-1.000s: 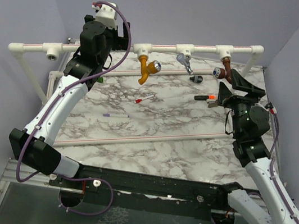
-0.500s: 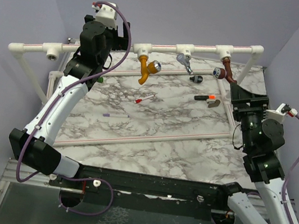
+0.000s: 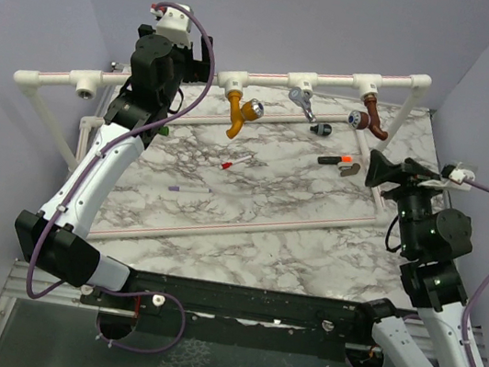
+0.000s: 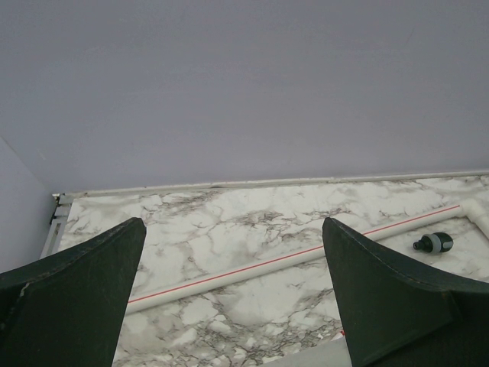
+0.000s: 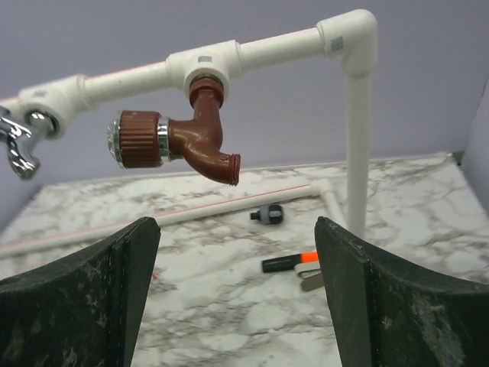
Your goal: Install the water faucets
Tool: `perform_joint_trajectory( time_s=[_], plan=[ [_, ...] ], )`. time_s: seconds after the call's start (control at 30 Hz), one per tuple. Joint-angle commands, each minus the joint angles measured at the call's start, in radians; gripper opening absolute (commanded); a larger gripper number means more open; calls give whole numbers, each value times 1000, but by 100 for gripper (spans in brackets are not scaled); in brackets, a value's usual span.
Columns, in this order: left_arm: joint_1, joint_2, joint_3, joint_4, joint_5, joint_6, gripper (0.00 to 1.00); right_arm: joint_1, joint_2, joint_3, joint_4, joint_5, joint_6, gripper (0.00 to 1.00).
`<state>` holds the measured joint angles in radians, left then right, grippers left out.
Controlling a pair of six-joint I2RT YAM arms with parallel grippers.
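Right wrist view: silver-grey faucet partly out of frame

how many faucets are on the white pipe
3: the mustard-orange faucet leftmost, the silver-grey faucet right of it, the dark brown faucet near the right corner. The left arm may hide another.

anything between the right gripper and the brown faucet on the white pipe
Nothing visible: the open right gripper faces the dark brown curved-spout faucet across clear air. The black-and-orange marker piece lies lower, on the marble tabletop.
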<state>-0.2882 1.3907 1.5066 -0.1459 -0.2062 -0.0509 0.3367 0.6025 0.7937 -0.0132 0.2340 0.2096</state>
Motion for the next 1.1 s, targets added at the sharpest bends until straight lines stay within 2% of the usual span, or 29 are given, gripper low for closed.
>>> perform_joint_trajectory(
  time_s=[0.0, 0.23, 0.43, 0.67, 0.87, 1.07],
  plan=[
    [6, 32, -39, -116, 1, -26, 99, 4, 48, 29, 15, -62, -401, 87],
    [7, 33, -42, -115, 9, -30, 99, 4, 110, 15, 108, -38, -633, 84],
    [12, 32, -43, -113, 14, -32, 99, 4, 135, 18, 171, -117, -765, 84],
    [14, 33, -46, -110, 22, -33, 99, 7, 152, -26, 292, -156, -1004, 84],
    [15, 36, -45, -109, 30, -35, 99, 8, 193, -42, 307, -214, -1231, 85],
    [18, 34, -44, -110, 33, -37, 99, 7, 220, -41, 343, -302, -1297, 85]
  ],
)
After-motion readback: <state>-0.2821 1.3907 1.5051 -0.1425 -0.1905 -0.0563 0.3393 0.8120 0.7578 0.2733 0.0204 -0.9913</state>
